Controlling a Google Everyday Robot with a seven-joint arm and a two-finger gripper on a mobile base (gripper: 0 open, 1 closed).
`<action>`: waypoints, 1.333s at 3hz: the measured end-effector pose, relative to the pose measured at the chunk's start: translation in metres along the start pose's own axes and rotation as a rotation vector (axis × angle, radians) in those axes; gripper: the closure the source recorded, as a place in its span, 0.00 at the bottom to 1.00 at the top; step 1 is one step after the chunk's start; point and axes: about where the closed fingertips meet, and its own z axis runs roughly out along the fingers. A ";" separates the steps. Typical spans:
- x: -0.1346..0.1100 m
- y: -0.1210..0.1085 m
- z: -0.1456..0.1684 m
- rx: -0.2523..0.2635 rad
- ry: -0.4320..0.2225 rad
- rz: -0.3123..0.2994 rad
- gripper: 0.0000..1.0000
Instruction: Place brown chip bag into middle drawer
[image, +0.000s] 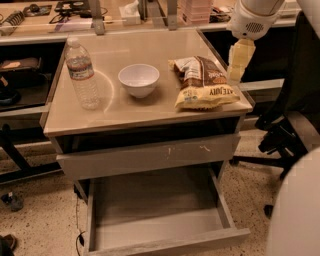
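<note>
- Pincer (239, 67): hangs at the right edge of the surface (130, 107); spread cannot be told
- Brown chip bag (204, 82): lying on surface, just left of pincer
- Middle drawer (155, 202): pulled out, bare floor, well below and left of pincer
- White bowl (139, 80), water bottle (83, 74): farther left

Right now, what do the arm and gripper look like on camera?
The gripper is a pale yellow, blocky piece below a rounded white arm housing with a patch of dark vent holes. It sits at upper right, off the right edge of the table. No cables or markings show.
</note>
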 end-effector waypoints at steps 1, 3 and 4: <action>-0.015 -0.013 0.019 -0.012 0.004 -0.029 0.00; -0.039 -0.029 0.054 -0.056 0.004 -0.051 0.00; -0.052 -0.033 0.070 -0.085 -0.009 -0.051 0.00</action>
